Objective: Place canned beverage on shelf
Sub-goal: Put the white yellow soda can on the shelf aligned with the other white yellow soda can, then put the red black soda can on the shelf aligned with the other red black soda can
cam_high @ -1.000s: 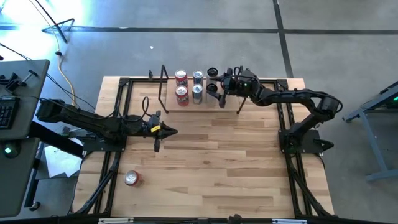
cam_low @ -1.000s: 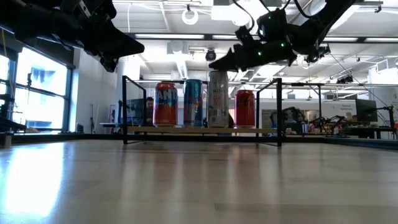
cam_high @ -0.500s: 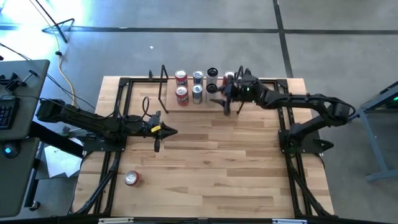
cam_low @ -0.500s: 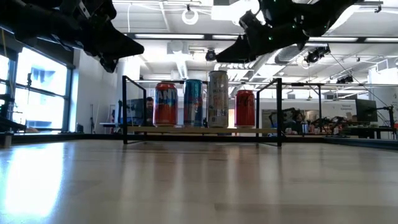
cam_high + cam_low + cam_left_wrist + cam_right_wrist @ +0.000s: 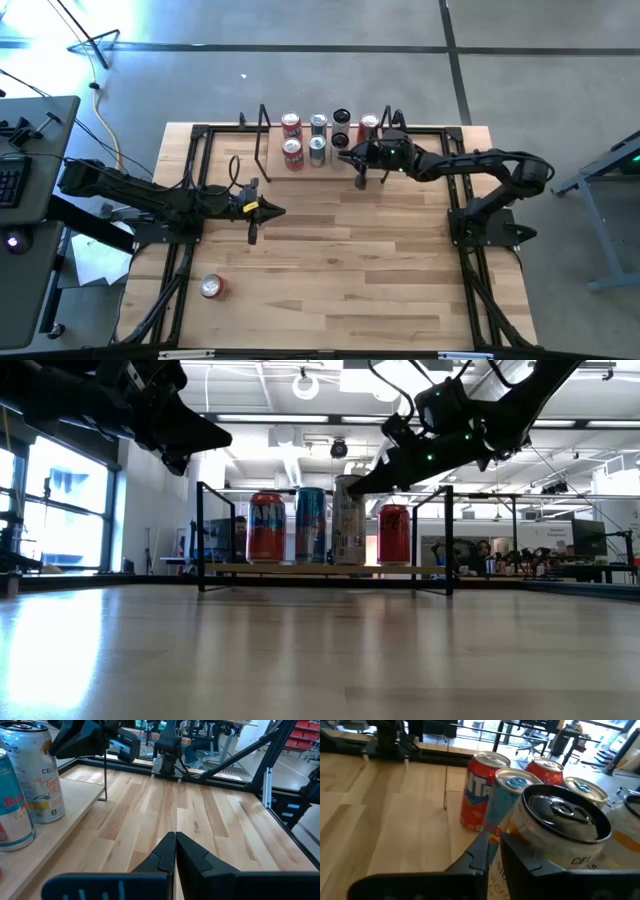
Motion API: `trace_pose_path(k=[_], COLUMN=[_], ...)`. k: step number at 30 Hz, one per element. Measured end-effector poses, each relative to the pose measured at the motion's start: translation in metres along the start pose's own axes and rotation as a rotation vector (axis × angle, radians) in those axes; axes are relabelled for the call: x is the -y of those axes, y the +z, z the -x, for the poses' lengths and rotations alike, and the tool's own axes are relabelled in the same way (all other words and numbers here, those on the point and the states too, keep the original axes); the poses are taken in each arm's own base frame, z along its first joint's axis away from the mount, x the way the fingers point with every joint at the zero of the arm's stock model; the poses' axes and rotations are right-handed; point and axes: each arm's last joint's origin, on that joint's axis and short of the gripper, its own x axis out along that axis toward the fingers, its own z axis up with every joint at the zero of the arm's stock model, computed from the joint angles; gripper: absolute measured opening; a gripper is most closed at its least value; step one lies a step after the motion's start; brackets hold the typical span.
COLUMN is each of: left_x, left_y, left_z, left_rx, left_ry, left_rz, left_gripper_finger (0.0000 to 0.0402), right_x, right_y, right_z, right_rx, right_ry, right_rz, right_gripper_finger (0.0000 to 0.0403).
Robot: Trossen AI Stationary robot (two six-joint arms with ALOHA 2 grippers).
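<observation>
**Cans on shelf, both grippers empty**

Right gripper (image 5: pixel 352 160): fingers pressed together, nothing between them (right wrist view, fingers (image 5: pixel 487 851) meeting at a narrow seam). It hangs just in front of the shelf (image 5: pixel 320 569), above the tabletop and level with the can tops in the low view (image 5: pixel 362 483). The tall pale can (image 5: pixel 555 845) fills the wrist view directly ahead of the fingertips; contact cannot be judged.

Left gripper (image 5: pixel 262 210): fingers closed on each other, empty (image 5: pixel 174 851). It waits over the middle left of the table (image 5: pixel 400 280), well apart from the shelf.

Shelf: pale wood plank between two black rod end frames, at the far edge of the table. Low view shows four cans abreast on it: orange-red can (image 5: pixel 266 527), blue can (image 5: pixel 311 525), tall pale can (image 5: pixel 349 520), red can (image 5: pixel 394 533). All upright. High view shows further can tops behind the front ones, so the row is two deep in places (image 5: pixel 292 124).

Surroundings: one red can (image 5: pixel 211 287) lies alone near the table's front left corner, well apart from both grippers. The right arm's body (image 5: pixel 470 165) reaches across the shelf's right end frame. A desk with a keyboard (image 5: pixel 10 180) stands beyond the table's left side.
</observation>
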Motion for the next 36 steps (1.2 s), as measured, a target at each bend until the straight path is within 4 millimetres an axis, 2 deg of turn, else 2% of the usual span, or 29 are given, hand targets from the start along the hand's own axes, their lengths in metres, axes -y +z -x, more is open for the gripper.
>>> trace_pose_path(k=[5,10,13,17,22,27,32,36], left_x=[0.000,0.001,0.006,0.019,0.040,0.065,0.103,0.138], left_y=[0.000,0.000,0.004,0.021,0.059,0.084,0.083,0.073], left_z=[0.000,0.000,-0.001,0.000,0.011,0.025,0.029,0.027], left_rx=[-0.001,-0.011,-0.072,-0.259,-0.472,-0.725,-0.978,-1.178], left_ry=[0.001,-0.052,-0.122,-0.122,-0.072,-0.044,-0.111,-0.134], left_rz=[0.000,0.001,0.003,-0.036,-0.049,-0.017,-0.053,0.003], left_gripper_finger=[0.0003,0.0003,0.0003,0.0003,0.0003,0.0003,0.0003,0.0003], right_x=[0.003,-0.006,-0.018,-0.044,-0.082,-0.112,-0.132,-0.141], right_y=[-0.002,0.011,0.019,0.025,0.019,0.005,-0.008,-0.014], right_z=[-0.003,0.004,0.011,0.016,0.021,0.035,0.053,0.062], right_rx=[0.014,0.048,0.027,-0.022,-0.044,0.083,0.221,0.246], right_ry=[-0.014,0.003,0.013,0.036,0.037,0.052,0.100,0.087], right_rz=[0.000,0.014,0.022,0.054,0.115,0.125,0.118,0.114], right_gripper_finger=[0.0009,0.0003,0.0002,0.0002,0.0002,0.0001,0.0000,0.0000])
